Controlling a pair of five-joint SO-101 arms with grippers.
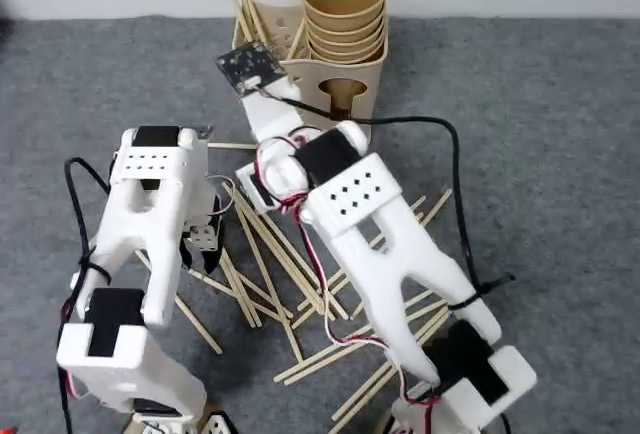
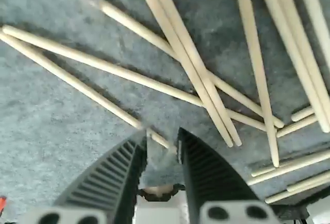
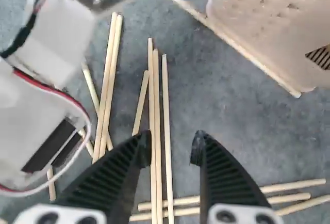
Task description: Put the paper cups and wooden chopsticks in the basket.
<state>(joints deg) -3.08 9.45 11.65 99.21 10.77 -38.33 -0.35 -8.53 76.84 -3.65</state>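
Basket (image 1: 375,79) at far centre of the grey-carpeted bench (image 1: 560,154). Stack of paper cups (image 1: 345,9) stands upright in its right compartment. A few wooden chopsticks (image 1: 252,22) stand on end in the left compartment, leaning left

Loose chopsticks (image 1: 270,264) scattered flat on the bench, crossing one another, mostly in the middle and near part between the two arms. Some are hidden under the arms

Left arm (image 1: 150,204) on the left side, bent low over the scatter. Left hand (image 2: 162,135): fingers a little spread, narrow gap between them, tips down at the carpet. End of one chopstick (image 2: 77,85) lies in that gap. Cannot tell if either finger touches it. Other sticks lie crossed just beyond the tips

Right arm (image 1: 370,224) runs from near right toward the far centre, stopping short of the basket. Right hand (image 3: 171,139): fingers spread, holding nothing, over the carpet. Three parallel chopsticks (image 3: 157,95) run alongside one finger and pass under its tip. In the right wrist view the basket (image 3: 268,22) sits well beyond the hand, with one long chopstick (image 3: 180,3) lying along its foot
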